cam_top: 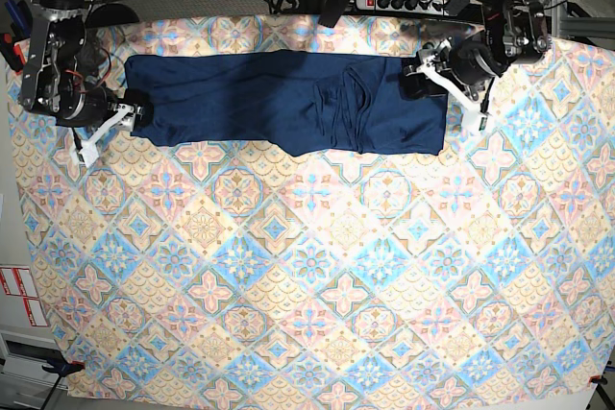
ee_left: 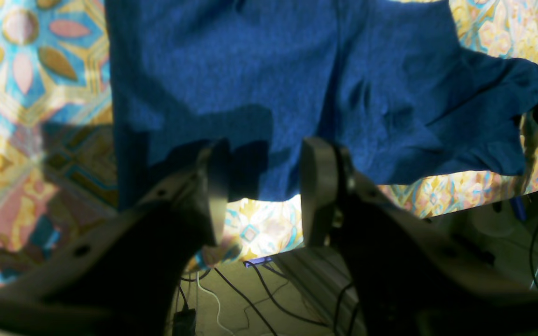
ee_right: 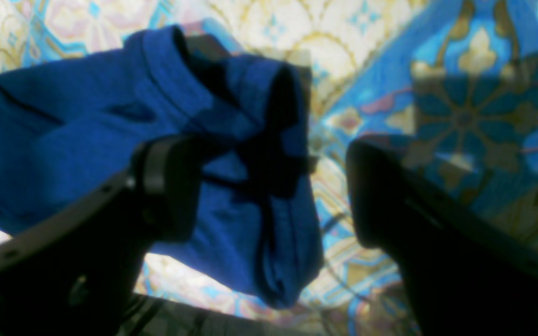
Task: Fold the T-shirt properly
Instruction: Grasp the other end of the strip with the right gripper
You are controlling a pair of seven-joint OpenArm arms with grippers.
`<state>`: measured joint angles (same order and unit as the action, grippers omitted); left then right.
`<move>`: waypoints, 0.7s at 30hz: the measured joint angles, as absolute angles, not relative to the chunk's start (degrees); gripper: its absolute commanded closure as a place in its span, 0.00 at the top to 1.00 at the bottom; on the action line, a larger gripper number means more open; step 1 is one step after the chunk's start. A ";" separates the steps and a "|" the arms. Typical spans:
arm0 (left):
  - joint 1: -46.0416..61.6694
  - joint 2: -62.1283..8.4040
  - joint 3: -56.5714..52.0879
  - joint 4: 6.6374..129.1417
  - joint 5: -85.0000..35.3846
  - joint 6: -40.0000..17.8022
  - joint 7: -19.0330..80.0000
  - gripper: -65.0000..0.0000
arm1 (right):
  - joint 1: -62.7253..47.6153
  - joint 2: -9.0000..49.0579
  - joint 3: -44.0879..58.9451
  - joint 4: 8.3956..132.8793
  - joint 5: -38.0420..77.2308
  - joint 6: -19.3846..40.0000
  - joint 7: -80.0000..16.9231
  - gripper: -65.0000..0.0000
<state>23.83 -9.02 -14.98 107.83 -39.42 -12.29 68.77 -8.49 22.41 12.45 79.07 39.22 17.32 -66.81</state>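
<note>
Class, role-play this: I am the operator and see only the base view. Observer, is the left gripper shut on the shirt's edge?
Observer: No. In the left wrist view the left gripper is open. The T-shirt shows its hem across the gap between the fingers, not pinched.
Operator: And the right gripper?
Observer: The right wrist view shows the right gripper open wide, gripping nothing.
Operator: How does the cloth lie there?
Observer: The shirt's end is rumpled, with a hemmed band doubled over by one finger. The other finger is over bare patterned tablecloth.
</note>
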 measured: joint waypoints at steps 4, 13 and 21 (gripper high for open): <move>23.79 -9.04 -14.98 107.83 -39.42 -12.29 68.75 0.36 | -8.91 22.35 12.49 79.64 39.09 17.32 -67.16 0.70; 23.81 -9.04 -14.83 106.80 -39.44 -12.29 68.58 0.36 | -10.79 21.67 12.73 87.44 39.24 17.26 -67.37 0.70; 23.79 -9.04 -14.83 106.80 -39.42 -12.29 68.55 0.36 | -10.44 19.86 12.67 83.37 38.83 17.17 -67.16 0.70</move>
